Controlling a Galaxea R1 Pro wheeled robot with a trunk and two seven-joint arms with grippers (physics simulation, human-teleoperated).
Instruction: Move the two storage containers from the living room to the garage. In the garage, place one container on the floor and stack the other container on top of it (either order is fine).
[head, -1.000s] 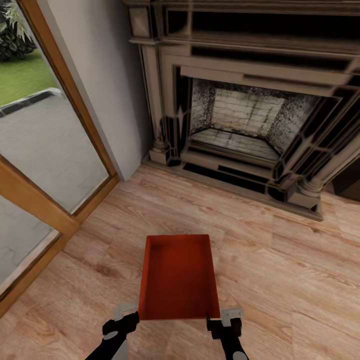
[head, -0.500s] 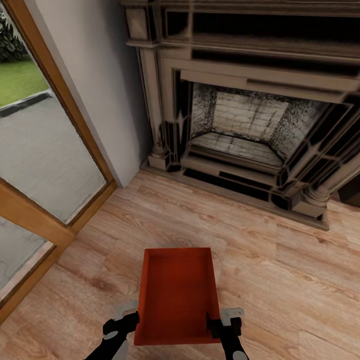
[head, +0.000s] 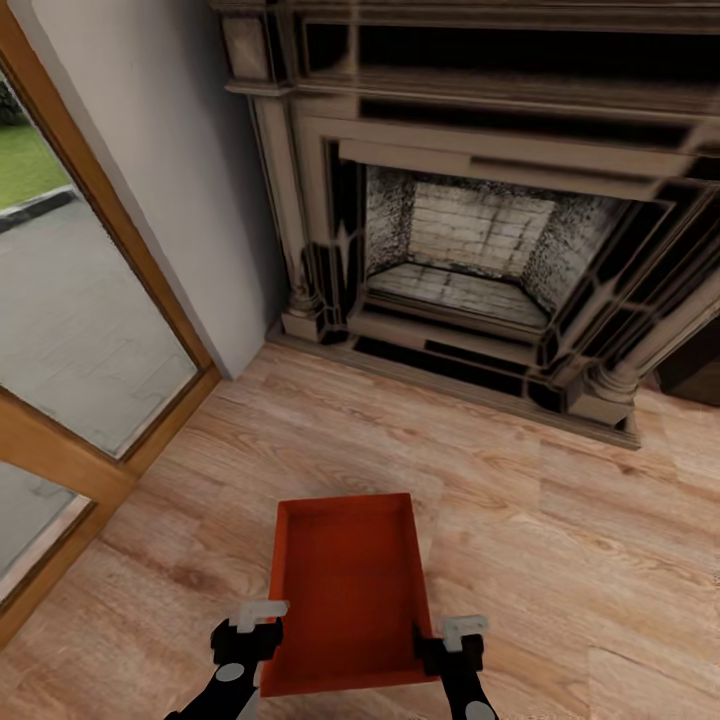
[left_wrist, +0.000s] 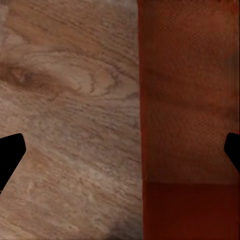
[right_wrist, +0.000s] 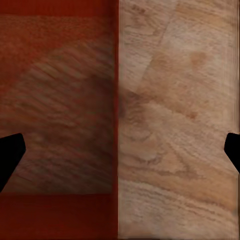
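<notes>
wood plank floor (head: 520, 520) (fireplace (head: 470, 240) ahead), container (head: 345, 590) lengthwise toward it

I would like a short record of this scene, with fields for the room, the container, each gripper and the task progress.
room: living room, wood plank floor, dark fireplace, glass door
container: one red-orange storage container, open top, nothing inside, between both grippers
left gripper: at the container's left wall, fingers apart
right gripper: at the container's right wall, fingers apart
progress: container not yet in the garage
</notes>
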